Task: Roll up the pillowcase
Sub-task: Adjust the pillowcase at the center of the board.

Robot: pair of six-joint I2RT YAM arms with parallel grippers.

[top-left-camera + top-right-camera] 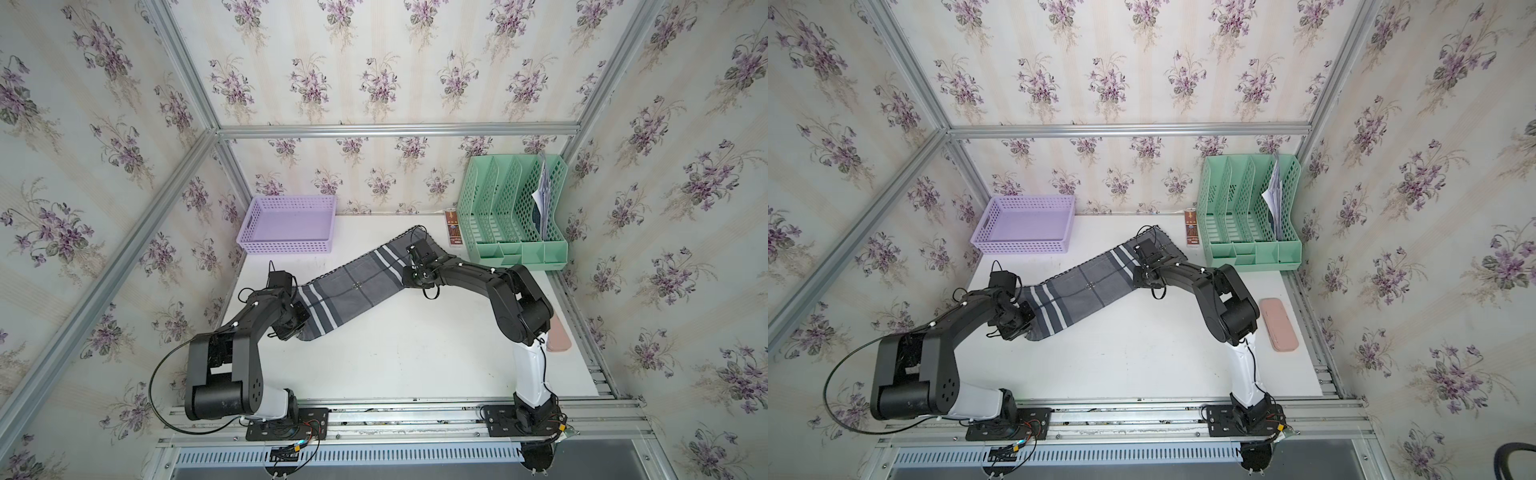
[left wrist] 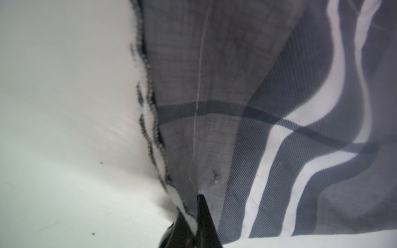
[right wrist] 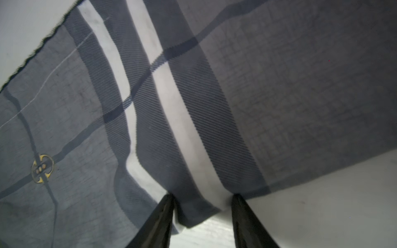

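The plaid grey pillowcase (image 1: pixel 357 286) lies as a long strip slanting across the white surface (image 1: pixel 415 365), and each arm is bent at the elbow, reaching low over one end of it. The left tool (image 2: pixel 192 211) is pinched closed on the stitched edge at the nearer end, probably to anchor it or start the roll there. The right tool (image 3: pixel 203 197) has its jaws apart, straddling a raised fold at the farther end without clamping it.

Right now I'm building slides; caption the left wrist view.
Left gripper shut on the stitched edge of the pillowcase over the white table.
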